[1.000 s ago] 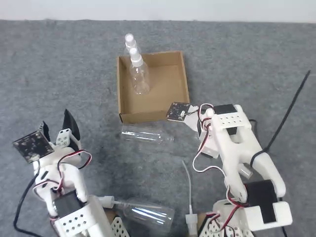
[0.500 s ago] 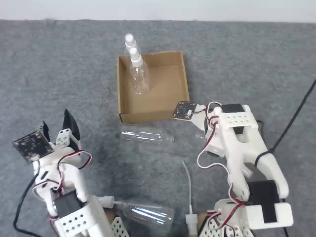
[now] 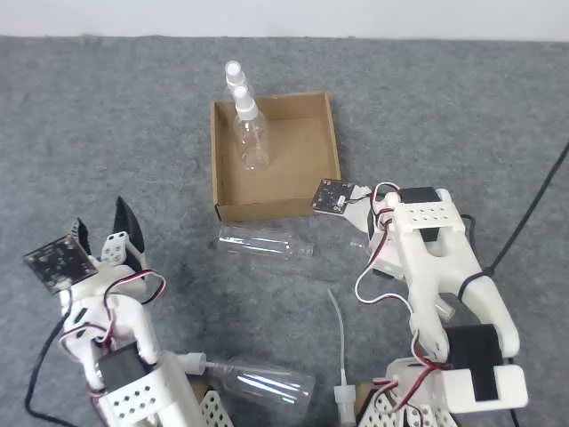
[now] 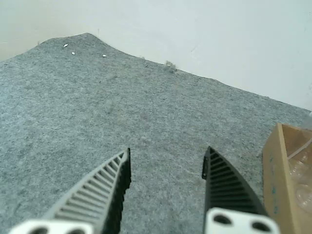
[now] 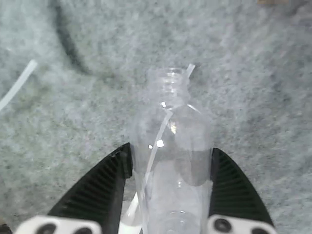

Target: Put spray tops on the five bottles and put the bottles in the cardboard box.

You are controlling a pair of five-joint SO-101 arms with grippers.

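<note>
Closest to the arm bases a capped bottle (image 3: 258, 382) lies on its side, and just beside it a loose spray top (image 3: 339, 356) with its long tube pointing away. Farther out, the left end effector (image 4: 168, 150) hangs spread wide over bare grey surface (image 3: 462, 107), holding nothing. The right end effector (image 5: 170, 148) looks closed on the body of a clear bottle (image 5: 173, 122), a finger against each side and the open threaded neck pointing out past the tips. I'd say this is the capping step. It'll go best if that grip stays low on the body, firm without crushing the thin plastic, and the neck is left free so the tube can be threaded in first. Beyond, a bare bottle (image 3: 264, 241) lies just in front of the cardboard box (image 3: 333, 147), where two finished bottles (image 3: 250, 138) sit at the far left corner.
</note>
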